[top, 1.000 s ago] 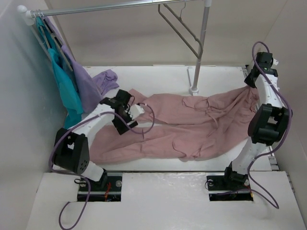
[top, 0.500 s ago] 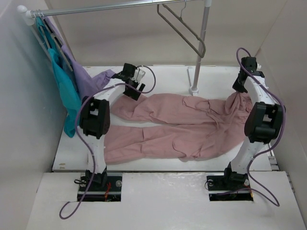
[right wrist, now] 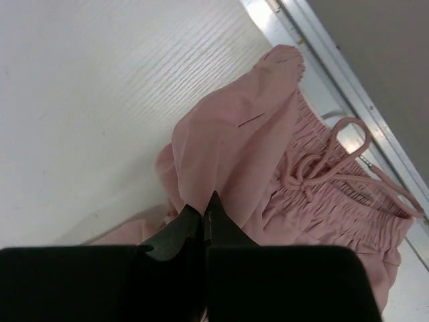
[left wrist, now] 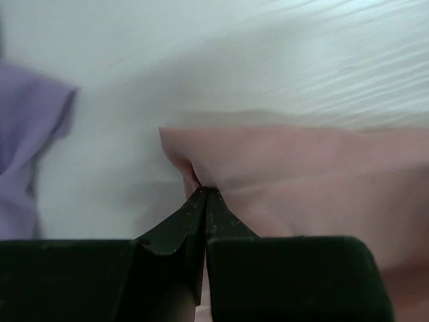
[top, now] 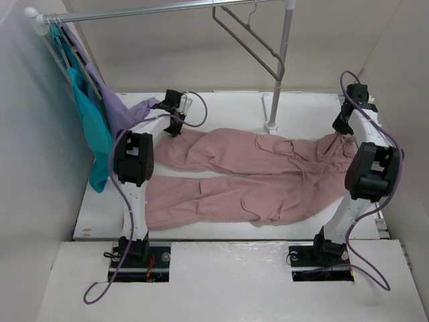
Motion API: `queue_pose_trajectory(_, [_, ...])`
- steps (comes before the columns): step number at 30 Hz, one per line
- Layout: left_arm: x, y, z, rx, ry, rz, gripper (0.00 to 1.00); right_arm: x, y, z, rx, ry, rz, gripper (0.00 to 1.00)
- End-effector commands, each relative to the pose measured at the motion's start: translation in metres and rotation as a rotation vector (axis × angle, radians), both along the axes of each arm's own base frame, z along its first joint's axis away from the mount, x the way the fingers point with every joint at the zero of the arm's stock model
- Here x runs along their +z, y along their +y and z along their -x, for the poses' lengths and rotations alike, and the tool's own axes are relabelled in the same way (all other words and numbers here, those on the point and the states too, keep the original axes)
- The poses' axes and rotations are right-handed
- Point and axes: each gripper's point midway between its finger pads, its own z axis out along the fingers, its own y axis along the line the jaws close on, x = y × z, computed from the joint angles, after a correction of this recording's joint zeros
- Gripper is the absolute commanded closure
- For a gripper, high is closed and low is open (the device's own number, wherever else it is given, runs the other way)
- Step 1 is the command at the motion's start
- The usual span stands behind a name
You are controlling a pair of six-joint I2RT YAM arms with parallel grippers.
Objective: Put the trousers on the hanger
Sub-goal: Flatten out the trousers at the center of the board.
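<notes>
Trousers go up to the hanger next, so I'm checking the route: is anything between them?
Nothing visible does. Open air lies between the trousers and the hanger hanging from the rail above; only its upright pole stands close beside the hanger.

- The trousers [top: 255, 174]: dusty-pink, soft fabric; I see them spread across the white table [top: 228, 100]; both legs run leftward, side by side; the drawstring waist is bunched and lifted at the right end
- The hanger [top: 255, 41]: thin grey-taupe triangle; hangs tilted by its wire hook from the rail [top: 167, 9]; well apart from the trousers
</notes>
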Motion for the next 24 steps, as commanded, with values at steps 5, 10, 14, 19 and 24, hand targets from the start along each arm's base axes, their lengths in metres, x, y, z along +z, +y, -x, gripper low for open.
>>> queue_pose_trajectory(5, [0.111, 0.129, -0.012, 0.349, -0.259, 0.028, 1.0, 0.06, -0.027, -0.025, -0.069, -0.136, 0.077, 1.0])
queue_pose_trajectory(10, [0.115, 0.125, -0.013, 0.343, -0.265, 0.052, 1.0, 0.068, -0.03, -0.032, -0.088, -0.148, 0.076, 1.0])
queue_pose_trajectory(14, [0.114, 0.121, -0.011, 0.313, -0.251, 0.062, 1.0, 0.066, -0.023, -0.036, -0.044, -0.174, 0.055, 1.0])
queue_pose_trajectory(19, [0.07, 0.05, 0.007, 0.082, -0.03, 0.151, 0.6, 0.055, -0.014, -0.04, 0.025, -0.14, 0.048, 1.0])
queue_pose_trajectory(24, [0.049, 0.026, 0.003, 0.048, -0.021, 0.098, 0.29, 0.041, -0.005, -0.039, 0.056, -0.1, 0.055, 1.0])
